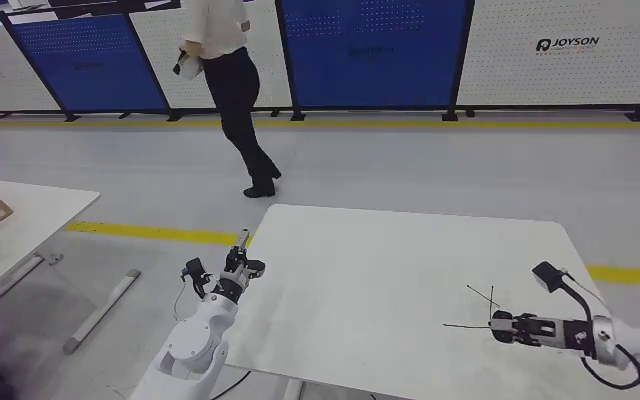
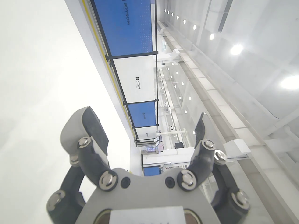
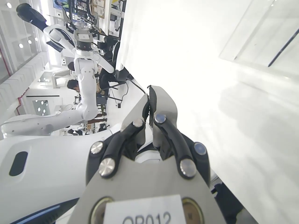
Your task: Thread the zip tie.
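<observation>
One risk I see: the zip tie (image 1: 465,325), pinched in my closed right gripper (image 1: 494,323) over the table's (image 1: 400,280) right side, may flex and slip; my left gripper (image 2: 147,122) stands open, far left.

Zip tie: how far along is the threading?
Done: right hand shut, seemingly on the zip tie. Underway: moving the right hand; left hand is open and empty at the opposite table edge. Left: no loop shows, so all the threading.
</observation>
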